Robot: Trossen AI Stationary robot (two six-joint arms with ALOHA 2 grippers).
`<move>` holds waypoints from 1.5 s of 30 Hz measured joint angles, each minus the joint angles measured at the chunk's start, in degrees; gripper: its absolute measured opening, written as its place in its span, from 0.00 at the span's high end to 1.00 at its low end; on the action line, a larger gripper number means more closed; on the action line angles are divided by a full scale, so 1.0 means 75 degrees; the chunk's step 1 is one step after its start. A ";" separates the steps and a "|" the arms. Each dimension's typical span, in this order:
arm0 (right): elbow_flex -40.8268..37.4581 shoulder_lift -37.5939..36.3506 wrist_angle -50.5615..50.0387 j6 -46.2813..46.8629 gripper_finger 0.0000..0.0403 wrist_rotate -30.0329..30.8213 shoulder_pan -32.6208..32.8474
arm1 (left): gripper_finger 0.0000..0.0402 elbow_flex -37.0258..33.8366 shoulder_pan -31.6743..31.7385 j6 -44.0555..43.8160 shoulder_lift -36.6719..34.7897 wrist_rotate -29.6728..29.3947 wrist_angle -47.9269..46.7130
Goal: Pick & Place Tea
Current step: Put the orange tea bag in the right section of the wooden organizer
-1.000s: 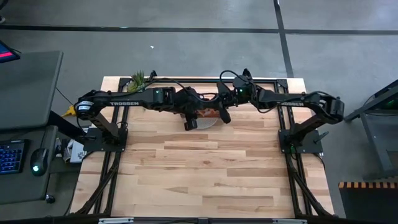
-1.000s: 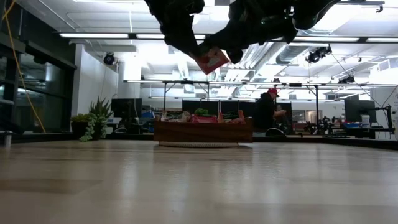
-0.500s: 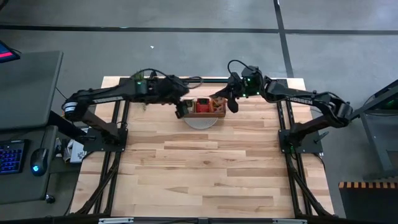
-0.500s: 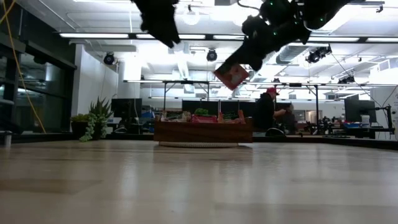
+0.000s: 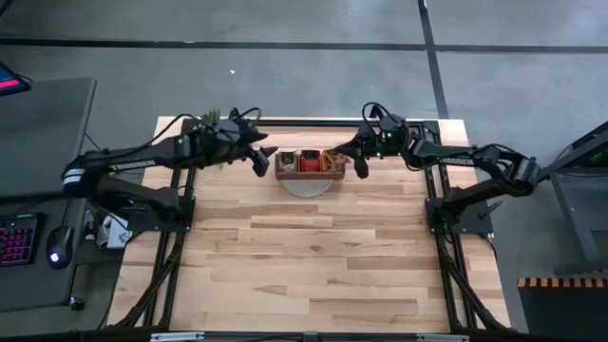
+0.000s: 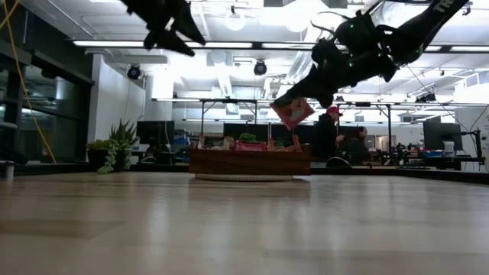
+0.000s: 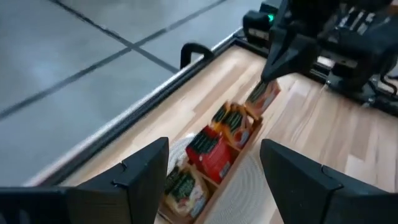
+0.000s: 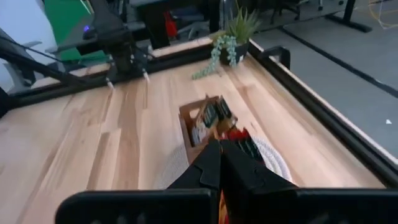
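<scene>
Above tray [image 5: 310,175] end: right end effector [image 6: 294,107] pinching tea sachet [image 6: 293,113] (tilted); left end effector [image 5: 260,159] spread, empty.

Two dark jointed arms — black cables looping, green lights glowing.

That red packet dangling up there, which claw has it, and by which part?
The right claw is shut on the red tea sachet, pinching its top edge above the wooden tray. The left claw is open, holding nothing.
</scene>
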 joint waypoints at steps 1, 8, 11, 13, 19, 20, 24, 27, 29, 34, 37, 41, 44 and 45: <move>-0.0049 0.0031 0.0002 -0.0011 1.00 0.0003 -0.0002 | 0.38 -0.0240 0.0002 -0.0154 -0.0102 0.0006 0.0193; -0.0103 0.0389 0.0262 -0.0093 1.00 0.0120 -0.0041 | 0.38 -0.1181 0.0000 -0.0938 -0.0346 0.0010 0.1328; -0.0112 0.0753 0.0281 -0.0104 1.00 0.0092 -0.0045 | 0.38 -0.1212 0.0000 -0.1078 -0.0363 -0.0012 0.1369; -0.0111 0.0997 0.0549 -0.0113 1.00 0.0028 -0.0039 | 0.38 -0.1217 0.0000 -0.1089 -0.0361 -0.0019 0.1399; -0.0108 0.1640 0.1206 0.0127 1.00 0.0085 -0.0086 | 0.38 -0.1227 0.0000 -0.1057 -0.0504 -0.0028 0.1465; -0.0103 0.1732 0.1309 0.0150 1.00 0.0088 -0.0087 | 0.38 -0.1222 0.0000 -0.1031 -0.0546 -0.0036 0.1518; -0.0099 0.2134 0.1580 0.0236 1.00 0.0087 -0.0090 | 0.38 -0.1221 0.0000 -0.0941 -0.0692 -0.0057 0.1471; 0.0023 0.2351 0.1863 0.0429 1.00 0.0068 -0.0085 | 0.38 -0.1221 0.0000 -0.0919 -0.0814 -0.0078 0.1483; 0.0042 0.2459 0.1835 0.0477 1.00 0.0097 -0.0087 | 0.38 -0.1221 0.0000 -0.0892 -0.0897 -0.0078 0.1476; 0.0040 0.2498 0.1935 0.0536 1.00 0.0354 -0.0087 | 0.38 -0.1221 0.0000 -0.0839 -0.1018 -0.0071 0.1472; 0.0040 0.2498 0.1854 0.0630 1.00 0.0375 -0.0134 | 0.38 -0.1221 0.0000 -0.0731 -0.1028 -0.0034 0.1467; 0.0040 0.2498 0.1659 0.0688 1.00 0.0299 -0.0136 | 0.38 -0.1221 0.0000 -0.0714 -0.1021 0.0004 0.1402; 0.0040 0.2498 0.1635 0.0688 1.00 0.0266 -0.0134 | 0.38 -0.1221 0.0000 -0.0714 -0.1019 0.0013 0.1288; 0.0040 0.2498 0.1614 0.0688 0.99 0.0265 -0.0134 | 0.38 -0.1221 0.0000 -0.0713 -0.1019 0.0013 0.1272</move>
